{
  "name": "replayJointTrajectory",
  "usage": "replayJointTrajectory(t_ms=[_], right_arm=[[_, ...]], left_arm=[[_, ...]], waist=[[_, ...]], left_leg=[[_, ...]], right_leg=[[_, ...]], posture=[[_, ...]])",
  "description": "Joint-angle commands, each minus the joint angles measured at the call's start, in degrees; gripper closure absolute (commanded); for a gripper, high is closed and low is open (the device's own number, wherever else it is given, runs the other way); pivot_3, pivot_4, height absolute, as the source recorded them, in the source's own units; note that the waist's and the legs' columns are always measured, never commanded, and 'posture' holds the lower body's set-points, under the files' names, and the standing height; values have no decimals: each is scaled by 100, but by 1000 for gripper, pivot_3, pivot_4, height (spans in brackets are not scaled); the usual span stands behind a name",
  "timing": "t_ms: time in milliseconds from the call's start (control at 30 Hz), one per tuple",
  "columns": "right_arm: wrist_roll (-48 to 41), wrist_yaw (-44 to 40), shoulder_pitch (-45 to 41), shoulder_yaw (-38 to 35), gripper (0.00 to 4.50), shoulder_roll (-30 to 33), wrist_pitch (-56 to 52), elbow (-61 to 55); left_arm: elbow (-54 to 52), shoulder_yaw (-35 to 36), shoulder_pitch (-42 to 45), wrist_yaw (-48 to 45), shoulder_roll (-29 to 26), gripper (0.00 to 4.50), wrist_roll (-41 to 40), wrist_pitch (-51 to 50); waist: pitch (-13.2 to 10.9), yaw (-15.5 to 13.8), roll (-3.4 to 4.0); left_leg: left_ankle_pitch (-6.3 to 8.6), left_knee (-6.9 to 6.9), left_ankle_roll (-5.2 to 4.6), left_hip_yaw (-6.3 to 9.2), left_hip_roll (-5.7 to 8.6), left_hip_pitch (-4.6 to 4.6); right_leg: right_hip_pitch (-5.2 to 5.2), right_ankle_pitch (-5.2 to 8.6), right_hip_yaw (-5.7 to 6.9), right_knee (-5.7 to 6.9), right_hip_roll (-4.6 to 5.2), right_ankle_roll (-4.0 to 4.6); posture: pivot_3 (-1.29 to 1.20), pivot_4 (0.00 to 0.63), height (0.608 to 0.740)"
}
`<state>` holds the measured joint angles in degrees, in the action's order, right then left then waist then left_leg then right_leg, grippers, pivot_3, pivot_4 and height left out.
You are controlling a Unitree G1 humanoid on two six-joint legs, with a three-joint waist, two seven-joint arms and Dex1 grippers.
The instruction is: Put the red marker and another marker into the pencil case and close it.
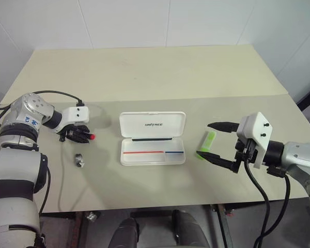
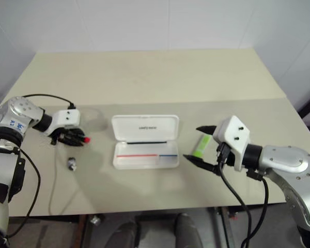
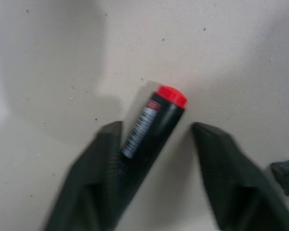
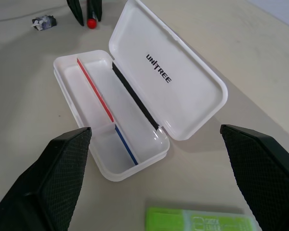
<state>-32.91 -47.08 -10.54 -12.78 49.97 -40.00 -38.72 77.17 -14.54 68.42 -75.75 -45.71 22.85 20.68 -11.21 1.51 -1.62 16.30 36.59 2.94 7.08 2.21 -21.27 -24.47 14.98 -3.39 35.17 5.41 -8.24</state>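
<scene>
The red marker (image 3: pixel 171 95), a dark barrel with a red end, lies on the table left of the pencil case. My left gripper (image 1: pixel 78 136) points down over it, jaws astride the barrel: one finger (image 3: pixel 106 144) touches it and a gap shows at the other. The white pencil case (image 1: pixel 152 124) lies open mid-table, lid back, its tray (image 1: pixel 144 158) with nothing in it. The other marker, light green (image 1: pixel 208 140), lies right of the case. My right gripper (image 1: pixel 205 139) hovers wide open above it, one finger on each side.
A small silvery lump (image 1: pixel 79 160) lies on the table just in front of the left gripper. A black cable (image 1: pixel 57 93) loops from the left wrist over the table's left side. A seam crosses the tabletop behind the case.
</scene>
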Motion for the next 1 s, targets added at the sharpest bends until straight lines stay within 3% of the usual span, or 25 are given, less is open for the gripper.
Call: replayJointTrajectory(t_ms=[33, 67, 267, 633, 800, 1000], right_arm=[[50, 35, -95, -53, 0, 85, 152, -38], [59, 28, -107, -43, 0, 89, 164, -23], [107, -23, -129, 7, 0, 134, 227, 46], [-47, -290, 631, -571, 0, 251, 462, -296], [-31, -429, 744, -746, 0, 348, 618, -210], [-2, -458, 597, -664, 0, 378, 714, -24]], left_arm=[[-45, 113, 34, -135, -136, 3654, -110, 6], [-49, 139, 28, -134, -146, 3865, -130, 1], [-96, 296, 26, 80, -176, 3873, -227, 26], [-739, 1528, 347, -860, 5, 3873, -1768, -39], [-1714, 1863, 582, -1352, 257, 3873, -2559, -824], [-3687, 1743, 405, -1000, 567, 3873, -3154, -2353]], waist=[[0, 3, -1], [0, 4, -1], [-1, 0, -3], [-4, -8, -9], [-5, -6, -12], [-6, 9, -14]], left_leg=[[0, 0, 0, -1, 0, 0], [0, 0, 0, -1, 0, -1], [0, 0, 0, 0, 0, -4], [0, 0, 0, 0, 1, -6], [0, 18, 0, 1, 0, -8], [1, 47, 0, 0, 0, -11]], right_leg=[[0, 0, 0, -1, 0, 0], [0, 0, 0, -2, 0, 0], [-1, 0, 0, -6, 1, -1], [-1, -1, 0, -7, 2, -2], [1, -3, 0, -1, 1, -5], [8, -11, -5, 7, 0, -12]], posture=[[0, 150, 740], [0, 150, 740], [0, 150, 740], [0, 150, 740], [0, 150, 740], [0, 150, 740]])
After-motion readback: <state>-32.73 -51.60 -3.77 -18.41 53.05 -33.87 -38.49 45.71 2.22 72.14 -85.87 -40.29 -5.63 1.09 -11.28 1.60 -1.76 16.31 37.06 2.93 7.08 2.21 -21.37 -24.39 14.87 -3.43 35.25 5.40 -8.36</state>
